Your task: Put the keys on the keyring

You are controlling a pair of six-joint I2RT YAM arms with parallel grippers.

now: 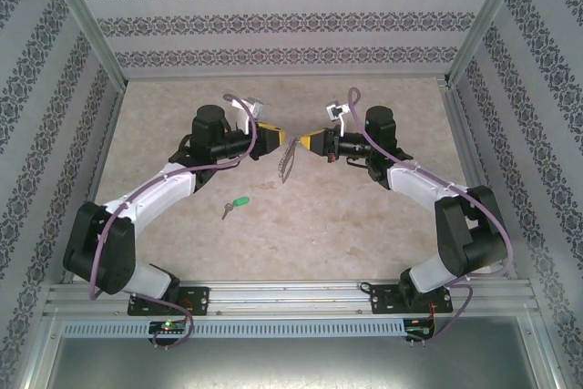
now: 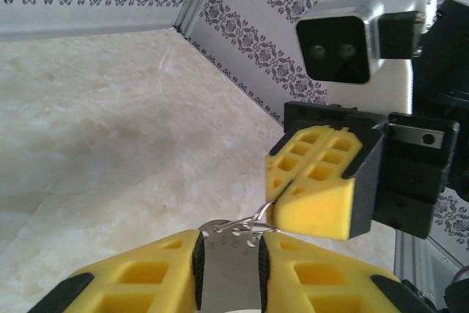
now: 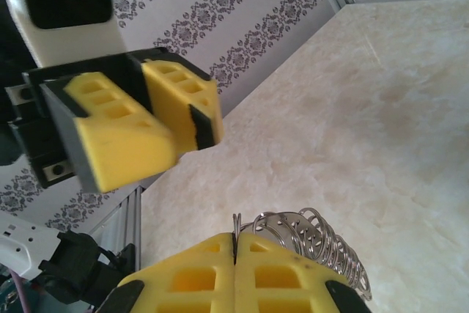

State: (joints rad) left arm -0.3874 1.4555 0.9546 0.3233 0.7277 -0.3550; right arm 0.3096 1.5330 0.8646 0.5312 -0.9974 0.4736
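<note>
Top view: both arms reach inward and meet over the middle of the table (image 1: 364,225). The left pincer (image 1: 271,140) and the right pincer (image 1: 308,143) face each other tip to tip, close together and raised off the surface.

The keyring (image 1: 286,163) hangs between the two pincers, tilted, with its lower end pointing down and to the left.

Left wrist view: a flat grey metal piece of the keyring shows beyond the gap between the two yellow fingers (image 2: 146,276). The dark pads are still closing, so the left pincer is not yet clamped on the keyring. Thin wire loops stick out past the top of the plate and run over to the tip of the right pincer, which is just beside it.

Right wrist view: the right pincer's fingers (image 3: 190,276) are together with no gap at the seam, and one thin wire ring is nipped in that seam. A coil of small rings fans out to the right, just beyond the fingertips.

The key (image 1: 235,204), with its green head, lies flat on the table nearer the arm bases. It is left of centre, below the left pincer and well apart from the keyring. Nothing touches it, and it is not on the ring.
</note>
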